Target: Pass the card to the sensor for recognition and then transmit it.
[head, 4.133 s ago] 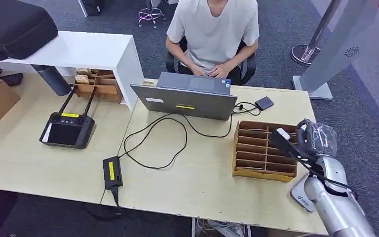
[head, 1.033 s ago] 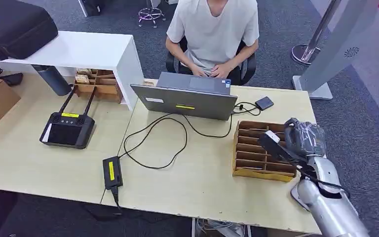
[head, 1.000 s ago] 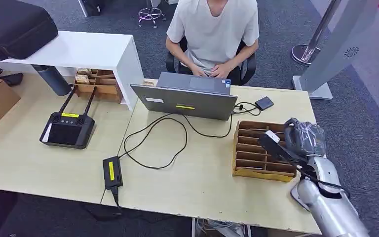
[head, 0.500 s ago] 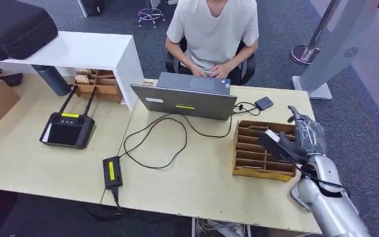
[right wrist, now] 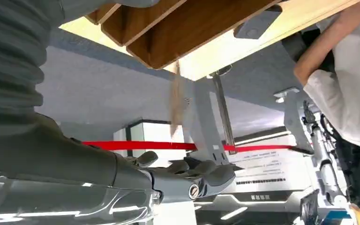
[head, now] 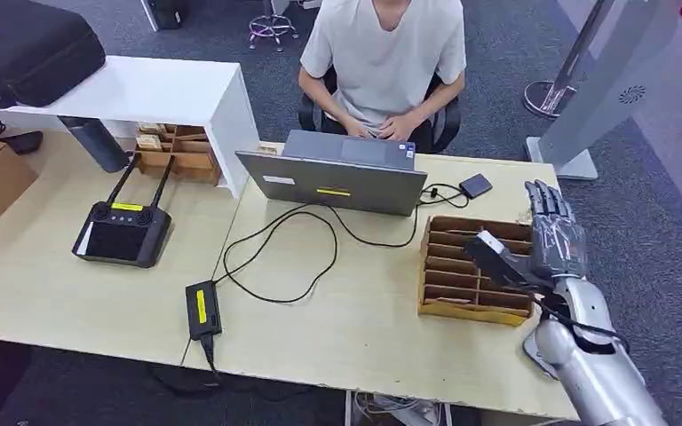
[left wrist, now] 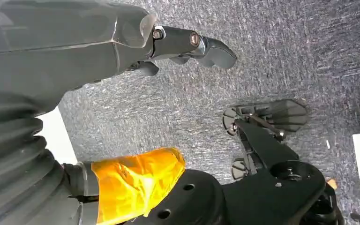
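No text, brand or number can be read in any view. Plain yellow labels are seen on the grey open laptop (head: 333, 182), the small black power adapter (head: 201, 310), the black handheld controller with two antennas (head: 122, 232) and the black soft case (head: 27, 49), but any print on them is too small to be made out.

Pale matt wood-look top on the table (head: 71, 293); bare brown wood for the slotted rack (head: 462, 266); brushed grey metal on the laptop (head: 337, 182); rough grey pile on the carpet (head: 666, 266); clear glossy film over the right hand (head: 552, 238)
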You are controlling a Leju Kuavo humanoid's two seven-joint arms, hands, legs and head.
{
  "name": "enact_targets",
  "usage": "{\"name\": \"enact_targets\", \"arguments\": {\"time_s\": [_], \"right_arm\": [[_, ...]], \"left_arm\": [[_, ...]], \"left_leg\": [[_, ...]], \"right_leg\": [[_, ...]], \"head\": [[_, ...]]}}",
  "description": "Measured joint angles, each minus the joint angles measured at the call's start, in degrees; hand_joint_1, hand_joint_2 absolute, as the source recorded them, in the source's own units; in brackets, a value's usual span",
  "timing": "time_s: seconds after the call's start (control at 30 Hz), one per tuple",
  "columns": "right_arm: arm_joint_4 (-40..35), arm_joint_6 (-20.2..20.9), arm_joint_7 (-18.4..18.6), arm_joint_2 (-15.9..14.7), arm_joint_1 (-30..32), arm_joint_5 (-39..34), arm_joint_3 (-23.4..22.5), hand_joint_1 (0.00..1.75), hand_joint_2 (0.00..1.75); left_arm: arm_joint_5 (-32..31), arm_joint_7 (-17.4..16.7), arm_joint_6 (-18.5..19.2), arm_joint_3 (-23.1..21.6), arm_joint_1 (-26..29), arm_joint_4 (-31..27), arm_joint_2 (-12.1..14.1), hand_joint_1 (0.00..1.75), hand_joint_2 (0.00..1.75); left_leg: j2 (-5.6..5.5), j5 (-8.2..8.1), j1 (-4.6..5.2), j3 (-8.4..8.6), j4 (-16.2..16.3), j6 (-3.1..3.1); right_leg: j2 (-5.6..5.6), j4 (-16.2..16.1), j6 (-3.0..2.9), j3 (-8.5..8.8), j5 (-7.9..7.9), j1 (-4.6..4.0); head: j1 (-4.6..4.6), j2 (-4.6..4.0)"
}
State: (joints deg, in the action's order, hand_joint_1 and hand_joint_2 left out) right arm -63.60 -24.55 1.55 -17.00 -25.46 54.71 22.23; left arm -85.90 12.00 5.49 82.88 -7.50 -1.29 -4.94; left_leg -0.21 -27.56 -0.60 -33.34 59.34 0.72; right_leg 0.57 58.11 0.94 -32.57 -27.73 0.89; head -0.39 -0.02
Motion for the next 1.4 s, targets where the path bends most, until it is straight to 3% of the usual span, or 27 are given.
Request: {"name": "enact_targets", "arguments": {"time_s": [0.9, 1.13, 1.27, 1.4], "right_arm": [[-0.3, 0.1, -0.9, 0.0, 0.8, 0.7, 0.1, 0.0, 1.75], [-13.2, 6.3, 1.0, -1.3, 4.8, 0.4, 1.7, 0.0, 1.75], [-17.0, 7.1, 1.1, -2.6, 5.8, 0.6, 2.4, 0.0, 1.75], [-20.4, 11.3, 2.2, -4.9, 6.6, -0.2, 3.1, 0.0, 1.75]], "left_arm": [[0.0, 0.4, 0.1, 0.0, 0.1, 0.0, 0.0, 0.0, 1.75], [0.0, 0.8, -0.2, 0.2, 0.3, 0.0, -0.1, 0.0, 1.75], [0.0, 1.0, -0.2, 0.2, 0.3, 0.0, -0.1, 0.0, 1.75], [0.0, 1.4, -0.3, 1.0, 0.5, 0.0, -0.1, 0.0, 1.75]], "left_leg": [[0.0, -0.01, 0.0, -0.01, 0.0, 0.0], [0.01, -0.01, -0.01, -0.03, 0.0, 0.0], [0.0, -0.01, 0.0, -0.03, 0.0, 0.0], [0.0, -0.01, 0.01, -0.04, 0.0, 0.0]], "right_leg": [[0.0, 0.0, 0.0, -0.02, 0.0, -0.01], [-0.01, 0.0, -0.01, -0.05, -0.01, -0.01], [0.0, 0.0, 0.0, -0.04, -0.01, 0.0], [-0.01, 0.0, 0.0, -0.04, 0.0, 0.01]], "head": [[-0.02, 0.0], [0.0, -0.02], [0.0, 0.0], [0.0, 0.0]]}}
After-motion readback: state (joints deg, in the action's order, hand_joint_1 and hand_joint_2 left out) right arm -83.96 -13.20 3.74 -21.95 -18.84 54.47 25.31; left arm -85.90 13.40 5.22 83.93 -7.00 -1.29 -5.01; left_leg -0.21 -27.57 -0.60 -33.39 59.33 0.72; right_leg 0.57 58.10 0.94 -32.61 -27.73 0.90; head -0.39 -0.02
